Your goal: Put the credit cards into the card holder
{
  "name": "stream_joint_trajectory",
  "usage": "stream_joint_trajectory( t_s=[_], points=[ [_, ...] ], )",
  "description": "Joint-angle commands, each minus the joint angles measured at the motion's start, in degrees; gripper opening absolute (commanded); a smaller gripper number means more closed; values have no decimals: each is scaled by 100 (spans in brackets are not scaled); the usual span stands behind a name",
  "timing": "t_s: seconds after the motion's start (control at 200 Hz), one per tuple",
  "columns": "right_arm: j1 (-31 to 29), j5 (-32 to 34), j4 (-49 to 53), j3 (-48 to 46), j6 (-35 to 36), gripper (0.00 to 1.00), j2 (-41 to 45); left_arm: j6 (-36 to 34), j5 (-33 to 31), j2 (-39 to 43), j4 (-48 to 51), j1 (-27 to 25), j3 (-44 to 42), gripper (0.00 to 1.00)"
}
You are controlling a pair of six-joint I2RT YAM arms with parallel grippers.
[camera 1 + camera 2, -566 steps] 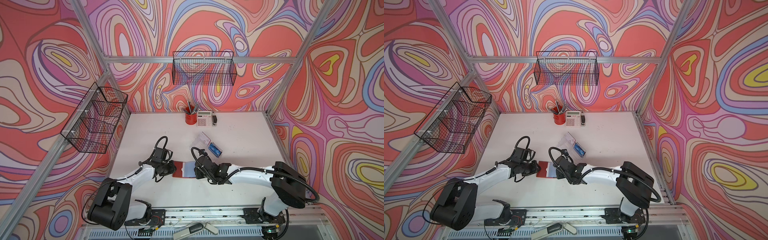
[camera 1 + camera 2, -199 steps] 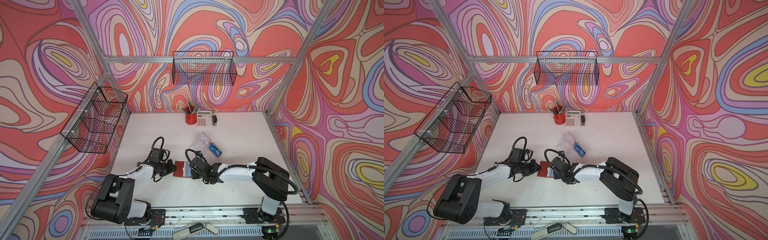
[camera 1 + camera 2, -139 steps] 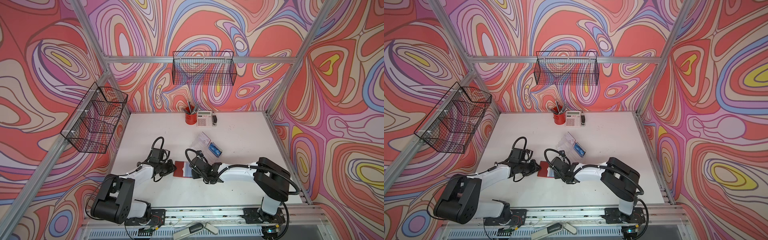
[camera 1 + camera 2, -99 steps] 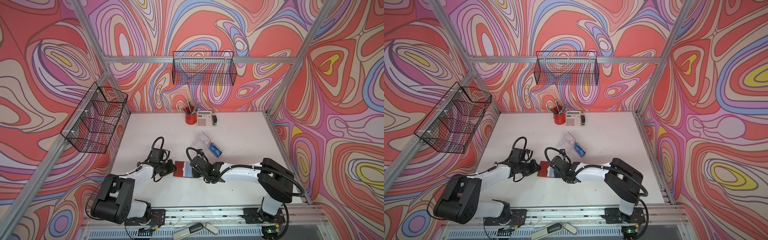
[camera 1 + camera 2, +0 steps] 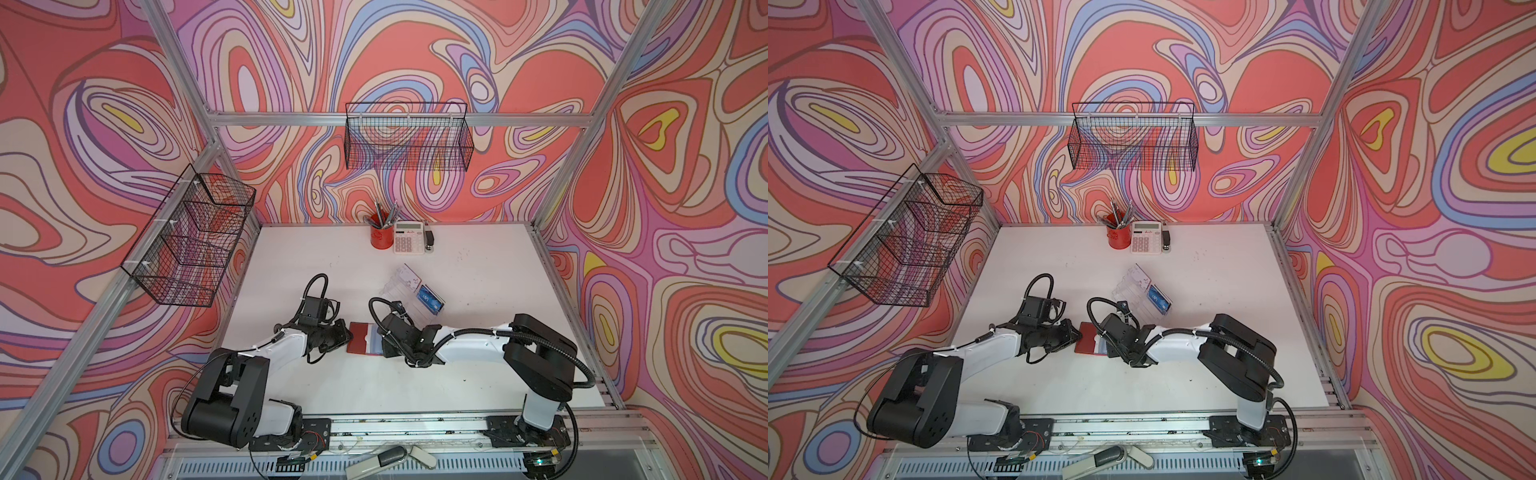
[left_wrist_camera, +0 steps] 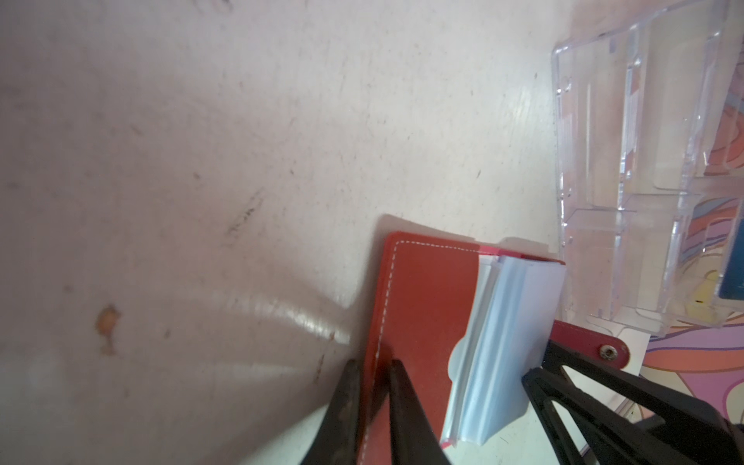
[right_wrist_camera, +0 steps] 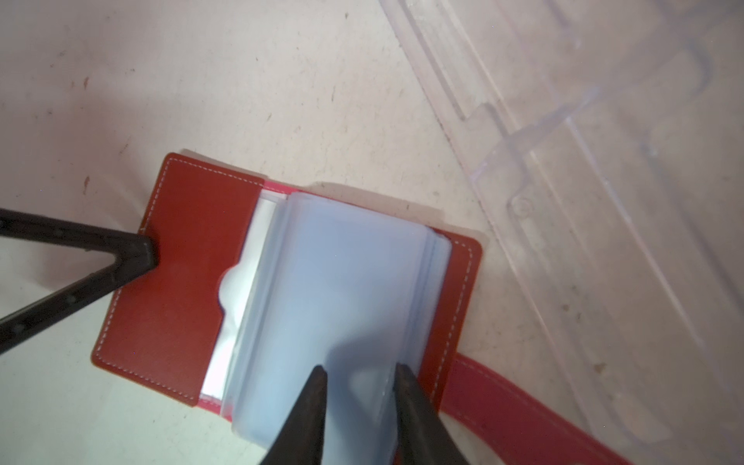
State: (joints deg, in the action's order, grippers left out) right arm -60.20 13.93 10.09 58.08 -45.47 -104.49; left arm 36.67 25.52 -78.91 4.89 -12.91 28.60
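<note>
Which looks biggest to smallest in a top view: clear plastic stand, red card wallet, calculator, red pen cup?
1. clear plastic stand
2. red card wallet and calculator: these look alike, and the wallet is partly hidden, so not ranked
3. red pen cup

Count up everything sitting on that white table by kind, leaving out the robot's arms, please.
red card holder: 1
clear tray: 1
blue card: 1
red pen cup: 1
calculator: 1
small black item: 1
Total: 6
</note>
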Motion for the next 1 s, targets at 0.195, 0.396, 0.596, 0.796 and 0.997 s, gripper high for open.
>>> stream_joint_trajectory(
  t_s=[0.195,0.396,0.596,0.796,0.997],
  points=[
    [-26,-23,8,97,30,30,-63,-70,-47,38,189,16,23,18],
    [-26,180,28,0,-21,31,201,-72,-60,43,192,16,29,18],
    [-33,39,-51,10,-23,30,143,-65,-58,43,197,16,31,18],
    [-31,14,-64,49,-33,29,-15,-75,-70,43,205,21,24,17],
    [-27,276,97,11,-61,32,145,-74,-66,34,199,16,25,17]
  ],
)
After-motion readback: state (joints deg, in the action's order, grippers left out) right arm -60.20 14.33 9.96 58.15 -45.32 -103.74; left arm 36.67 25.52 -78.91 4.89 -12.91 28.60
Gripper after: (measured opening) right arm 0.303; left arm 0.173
